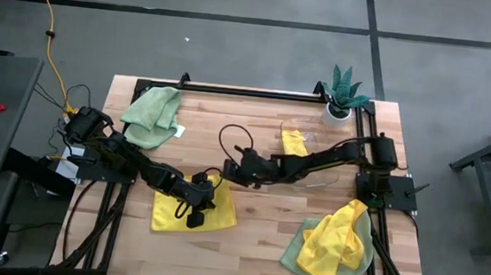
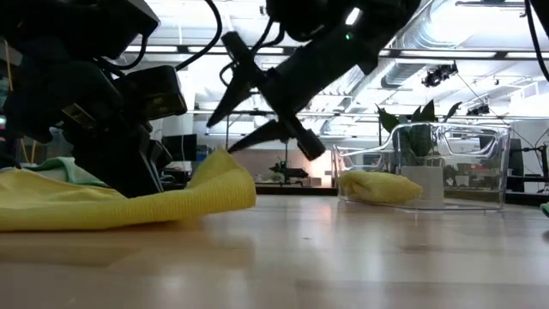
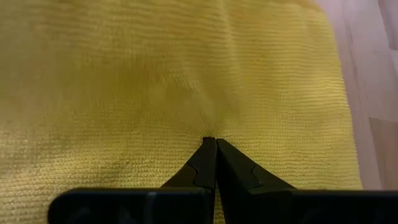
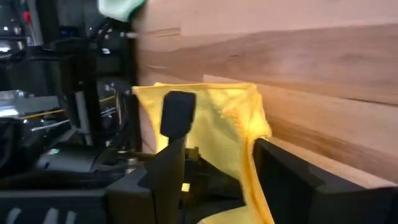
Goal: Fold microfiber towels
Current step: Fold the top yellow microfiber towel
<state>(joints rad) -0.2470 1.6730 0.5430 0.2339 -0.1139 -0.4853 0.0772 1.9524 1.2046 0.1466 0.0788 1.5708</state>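
Observation:
A bright yellow towel (image 1: 193, 206) lies on the wooden table (image 1: 255, 236), left of its middle and toward the near edge. Its far right corner (image 2: 221, 165) is bunched up off the wood. My left gripper (image 1: 194, 215) is shut and points down onto the towel's middle. My right gripper (image 1: 224, 173) is open just above that raised corner, and in the right wrist view (image 4: 224, 134) its fingers stand on either side of the yellow cloth (image 4: 230, 118). My left gripper presses its shut fingertips (image 3: 210, 144) down on the towel's flat top face (image 3: 205, 118), about mid-towel. The fingers come from above, and the towel lies flat on the table under them. My right gripper's fingers stand around the raised corner; whether they touch it I cannot tell.
A sage green towel (image 1: 152, 112) lies at the far left. A clear bin (image 2: 429, 167) at the far middle holds a folded yellow towel (image 1: 294, 142). A potted plant (image 1: 346, 93) stands at the far right corner. A heap of yellow and green towels (image 1: 334, 243) lies near right.

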